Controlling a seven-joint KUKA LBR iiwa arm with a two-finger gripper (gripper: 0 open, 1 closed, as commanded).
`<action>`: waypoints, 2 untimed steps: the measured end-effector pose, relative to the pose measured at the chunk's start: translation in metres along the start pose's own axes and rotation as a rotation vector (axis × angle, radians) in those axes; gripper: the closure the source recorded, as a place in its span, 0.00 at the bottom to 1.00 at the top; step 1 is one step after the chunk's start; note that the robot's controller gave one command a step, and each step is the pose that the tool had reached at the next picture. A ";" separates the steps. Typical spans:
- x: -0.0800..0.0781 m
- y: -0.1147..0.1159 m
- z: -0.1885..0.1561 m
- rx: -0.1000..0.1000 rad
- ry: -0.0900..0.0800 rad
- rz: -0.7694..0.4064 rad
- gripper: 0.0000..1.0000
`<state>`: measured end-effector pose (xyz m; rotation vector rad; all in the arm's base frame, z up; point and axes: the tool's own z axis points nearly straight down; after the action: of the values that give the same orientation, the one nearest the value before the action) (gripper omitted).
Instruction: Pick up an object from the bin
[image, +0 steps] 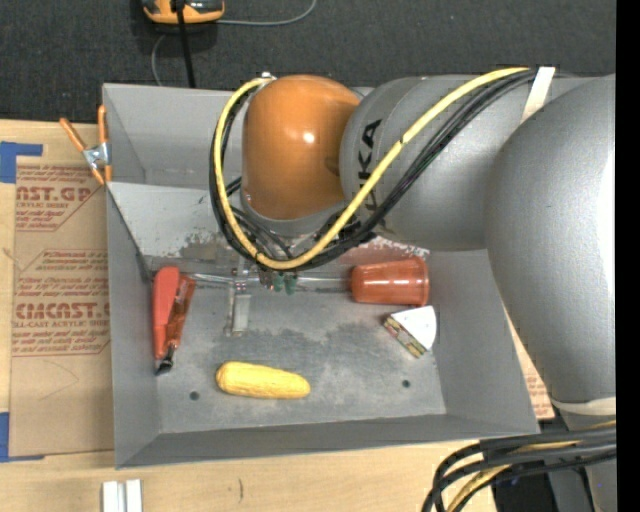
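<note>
My gripper (238, 316) hangs below the orange wrist cover, over the bare floor in the left-middle of the bin. A red-handled hand tool (166, 316) lies lengthwise to its left, a short way off. Toward the front, below the gripper, lies a yellow corn cob (262, 381). To the right, a red-brown cylinder (390, 282) rests on its side, partly under the arm. A white wedge (415, 328) with a tan edge sits just in front of that cylinder. Nothing shows in the gripper.
The thick grey arm with its black and yellow cables covers the bin's back right and much of its right side. Sloped grey walls close the bin in on all sides.
</note>
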<state>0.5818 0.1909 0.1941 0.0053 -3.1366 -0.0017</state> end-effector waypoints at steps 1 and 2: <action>-0.001 -0.001 -0.005 -0.001 -0.006 0.002 0.00; 0.014 -0.005 0.003 -0.001 -0.012 -0.056 0.00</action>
<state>0.5681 0.1854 0.1912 0.0934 -3.1477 -0.0039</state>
